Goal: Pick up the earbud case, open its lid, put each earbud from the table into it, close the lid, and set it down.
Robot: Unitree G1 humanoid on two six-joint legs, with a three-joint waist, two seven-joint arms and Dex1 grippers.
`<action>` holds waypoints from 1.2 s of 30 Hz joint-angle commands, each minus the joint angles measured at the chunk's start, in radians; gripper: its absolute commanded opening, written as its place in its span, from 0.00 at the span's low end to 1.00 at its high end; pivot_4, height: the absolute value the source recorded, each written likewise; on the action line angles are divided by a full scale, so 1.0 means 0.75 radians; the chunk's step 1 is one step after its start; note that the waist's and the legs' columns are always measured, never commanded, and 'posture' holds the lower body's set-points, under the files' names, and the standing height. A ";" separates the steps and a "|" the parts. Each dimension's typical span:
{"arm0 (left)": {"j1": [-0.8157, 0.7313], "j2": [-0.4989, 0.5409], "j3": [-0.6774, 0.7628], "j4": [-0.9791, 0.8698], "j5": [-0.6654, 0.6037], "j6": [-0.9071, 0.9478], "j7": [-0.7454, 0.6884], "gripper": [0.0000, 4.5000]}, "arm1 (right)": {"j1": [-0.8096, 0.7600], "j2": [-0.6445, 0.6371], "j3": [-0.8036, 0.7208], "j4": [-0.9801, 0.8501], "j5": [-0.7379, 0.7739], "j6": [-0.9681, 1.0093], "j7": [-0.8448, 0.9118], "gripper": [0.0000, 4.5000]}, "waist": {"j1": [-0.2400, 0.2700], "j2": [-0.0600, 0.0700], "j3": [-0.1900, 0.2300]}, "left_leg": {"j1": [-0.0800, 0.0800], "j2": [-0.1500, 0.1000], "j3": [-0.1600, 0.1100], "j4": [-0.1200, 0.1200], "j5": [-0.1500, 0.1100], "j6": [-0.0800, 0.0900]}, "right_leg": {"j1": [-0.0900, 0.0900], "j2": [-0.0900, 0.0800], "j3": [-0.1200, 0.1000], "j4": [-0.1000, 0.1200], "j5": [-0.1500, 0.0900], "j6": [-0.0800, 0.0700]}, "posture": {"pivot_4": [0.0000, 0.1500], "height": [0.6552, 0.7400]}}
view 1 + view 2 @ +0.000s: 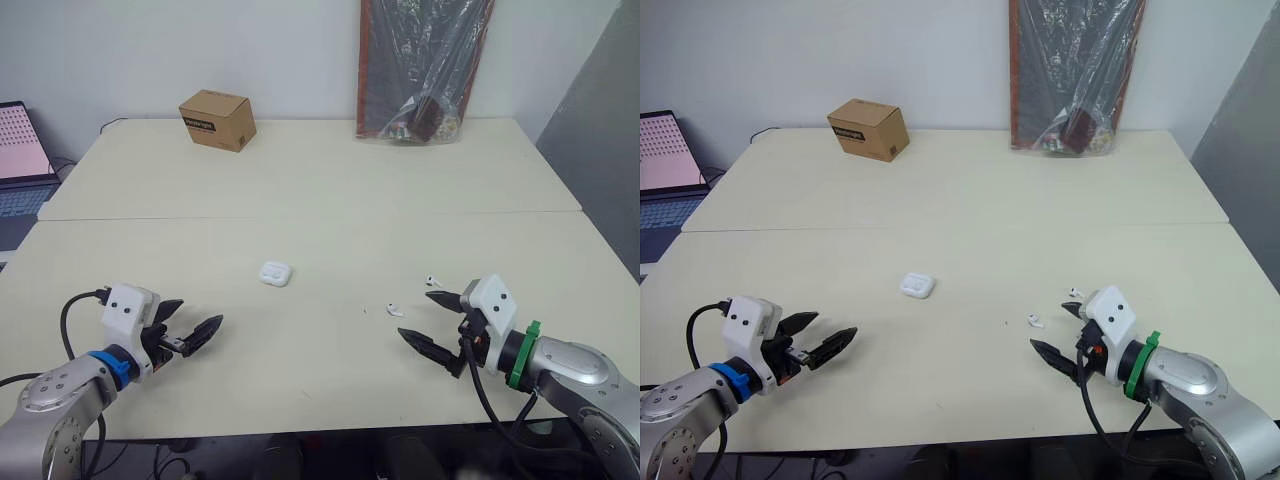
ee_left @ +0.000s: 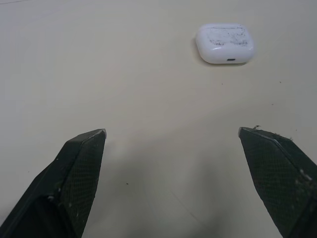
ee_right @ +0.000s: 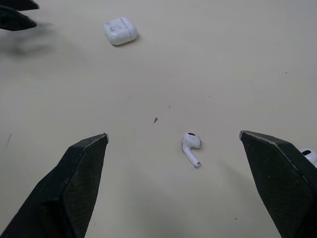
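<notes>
earbud case [image 1: 275, 272] lies well ahead of the spread left gripper [image 1: 202, 311].

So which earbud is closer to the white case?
The earbud straight ahead of the right gripper. The other earbud lies farther back and farther right.

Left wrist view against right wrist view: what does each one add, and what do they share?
Left wrist: the small port on the earbud case side. Right wrist: the open right hand, one earbud lying between its fingers, a second earbud half hidden by one finger. Shared: the closed earbud case, the cream table, the open left hand.
</notes>
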 commanded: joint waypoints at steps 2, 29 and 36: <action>0.002 0.014 0.023 -0.041 0.005 -0.006 0.008 1.00 | -0.009 -0.009 0.003 -0.044 0.002 -0.007 0.004 0.99 | 0.000 0.000 0.000 | 0.000 0.000 0.000 0.000 0.000 0.000 | 0.000 0.000 0.000 0.000 0.000 0.000 | 1.00 1.00; -0.479 -0.212 -0.238 -0.232 -0.107 0.571 0.501 1.00 | -0.548 -0.274 0.006 -0.055 0.231 0.219 0.164 0.99 | 0.002 -0.001 0.000 | 0.001 0.000 -0.002 0.003 0.000 0.000 | 0.003 0.001 -0.001 0.002 0.000 0.001 | 1.00 1.00; -0.580 -0.288 -0.350 -0.101 -0.029 0.566 0.558 1.00 | -0.656 -0.272 0.113 -0.019 0.160 0.189 0.176 0.99 | 0.001 -0.001 0.000 | 0.001 -0.001 -0.002 0.003 0.000 0.000 | 0.003 0.001 -0.001 0.002 0.001 0.001 | 1.00 1.00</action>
